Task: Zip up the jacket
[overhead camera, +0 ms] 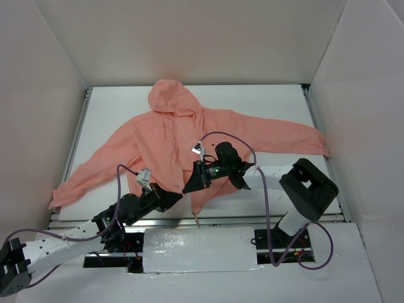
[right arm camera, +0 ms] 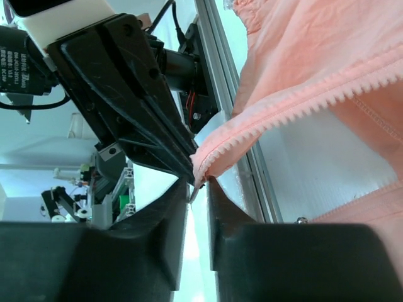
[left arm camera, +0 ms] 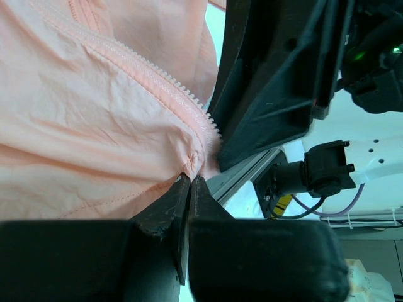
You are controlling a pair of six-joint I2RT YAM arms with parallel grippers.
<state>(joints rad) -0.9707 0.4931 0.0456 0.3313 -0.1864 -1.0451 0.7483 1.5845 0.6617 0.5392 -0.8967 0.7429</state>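
The salmon-pink jacket [overhead camera: 183, 136] lies spread on the white table, hood at the far end and sleeves out to both sides. Its front is open at the bottom hem, near the table's front edge. My left gripper [overhead camera: 178, 196] [left arm camera: 191, 178] is shut on the jacket's bottom corner, just below the end of the zipper teeth [left arm camera: 167, 88]. My right gripper [overhead camera: 187, 188] [right arm camera: 198, 184] faces it closely, jaws a little apart. The lower tip of the same zipper edge [right arm camera: 296, 104] and a small metal piece [right arm camera: 194, 192] hang between its fingertips.
An aluminium rail [overhead camera: 271, 218] runs along the table's front edge just under both grippers. A foil-covered plate [overhead camera: 199, 249] sits between the arm bases. White walls close in the table on three sides. Purple cables [overhead camera: 265, 189] loop over the right arm.
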